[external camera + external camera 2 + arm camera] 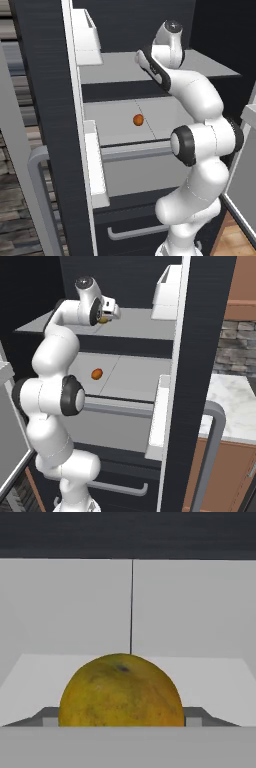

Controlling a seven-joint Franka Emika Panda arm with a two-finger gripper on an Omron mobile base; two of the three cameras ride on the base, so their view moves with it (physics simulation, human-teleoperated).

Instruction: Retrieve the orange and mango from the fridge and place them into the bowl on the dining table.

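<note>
fridge (pixel 45 75) stood open, arm reached onto the upper shelf (pixel 135 326). gripper (pixel 111 312) was at the mango (pixel 121 691), which sat on that upper shelf; in the hand view the yellow-green fruit sat right between the finger tips (pixel 50 718), tips close on both sides. couldn't tell if the tips actually touched it or if the grip was made, jaws looked roughly fruit-wide. mango barely visible in right base view, a yellow bit under the hand. orange (pixel 138 120) lay alone on the shelf below, mid-shelf, well apart from the gripper. door bins (pixel 95 170) on the open door, left of the shelves.
</note>
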